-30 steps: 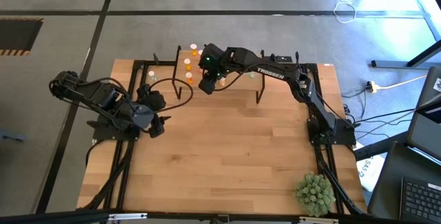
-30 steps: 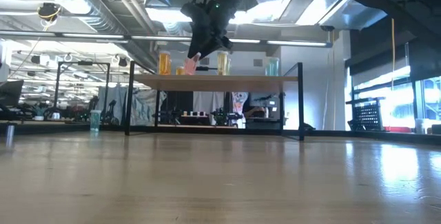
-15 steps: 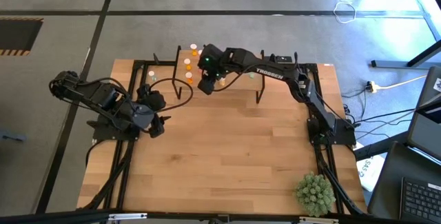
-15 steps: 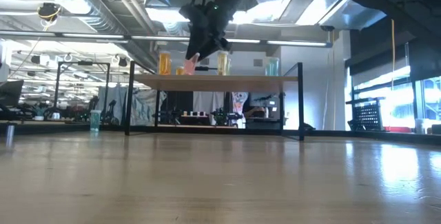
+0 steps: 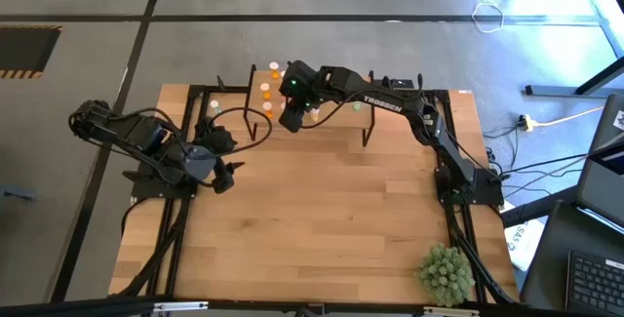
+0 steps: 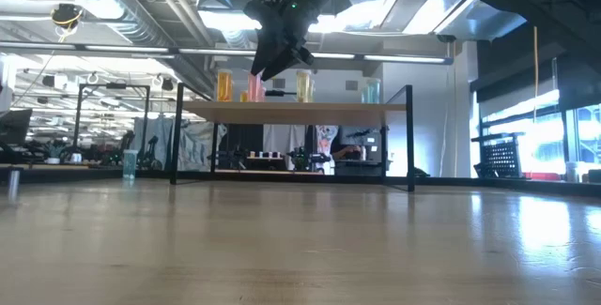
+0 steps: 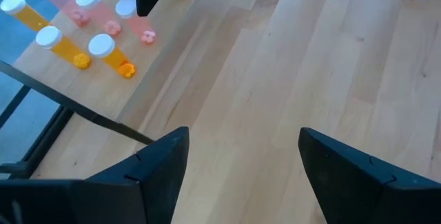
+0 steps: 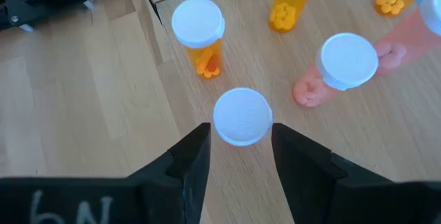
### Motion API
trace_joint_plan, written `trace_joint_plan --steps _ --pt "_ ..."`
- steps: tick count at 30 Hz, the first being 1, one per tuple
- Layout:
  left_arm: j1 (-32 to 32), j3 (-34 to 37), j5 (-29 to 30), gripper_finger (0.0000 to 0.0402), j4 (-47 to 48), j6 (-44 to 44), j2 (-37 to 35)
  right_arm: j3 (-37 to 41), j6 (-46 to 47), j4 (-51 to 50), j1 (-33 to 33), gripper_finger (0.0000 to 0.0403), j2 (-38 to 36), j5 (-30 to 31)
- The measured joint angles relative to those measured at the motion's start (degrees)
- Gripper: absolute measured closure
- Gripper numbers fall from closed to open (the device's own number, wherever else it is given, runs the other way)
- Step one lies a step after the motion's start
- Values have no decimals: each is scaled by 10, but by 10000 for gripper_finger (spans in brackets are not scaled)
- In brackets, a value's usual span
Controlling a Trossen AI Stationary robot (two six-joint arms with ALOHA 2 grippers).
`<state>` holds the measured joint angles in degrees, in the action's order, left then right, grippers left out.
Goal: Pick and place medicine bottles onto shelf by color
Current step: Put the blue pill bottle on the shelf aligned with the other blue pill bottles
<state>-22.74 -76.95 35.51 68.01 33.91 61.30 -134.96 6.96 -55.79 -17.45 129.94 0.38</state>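
Note:
The shelf (image 6: 291,108) stands at the table's far side. It carries orange (image 6: 223,86), pink (image 6: 254,87), pale yellow (image 6: 303,85) and pale green (image 6: 372,90) medicine bottles, all upright on their bases. My right gripper (image 8: 241,131) hovers over the shelf's left part, open. Its fingers stand on either side of a pink bottle's white cap (image 8: 241,116), close to it, with narrow gaps. Beside that bottle are an orange bottle (image 8: 198,27) and another pink one (image 8: 348,62). My left gripper (image 7: 241,138) waits open above the table's left side (image 5: 222,161).
A spiky green plant ball (image 5: 446,273) sits at the table's near right corner. One pale green bottle (image 6: 129,162) stands on the table left of the shelf. Black shelf legs (image 6: 177,136) and cables lie around the far edge. Bare wood stretches across the table's middle (image 5: 331,210).
The pink bottle under my right gripper leaned to one side a second ago. It now stands upright on the shelf. Both arms have kept their places.

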Motion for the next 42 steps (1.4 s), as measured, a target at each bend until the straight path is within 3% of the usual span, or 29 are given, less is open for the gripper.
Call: trace_joint_plan --steps 10,20,27,37,42 --pt "0 0 14 133 1 2 -4 0 2 -18 0 245 -4 0" --pt "42 0 58 133 6 30 -51 0 0 -37 2 245 -75 2" --pt "142 0 38 133 70 41 -87 -1 -45 -51 27 245 -152 2" --pt "320 0 6 133 139 168 -79 -1 -73 -70 68 245 -237 1" --pt "422 0 -57 133 137 148 -63 -1 -80 -82 87 245 -255 1"
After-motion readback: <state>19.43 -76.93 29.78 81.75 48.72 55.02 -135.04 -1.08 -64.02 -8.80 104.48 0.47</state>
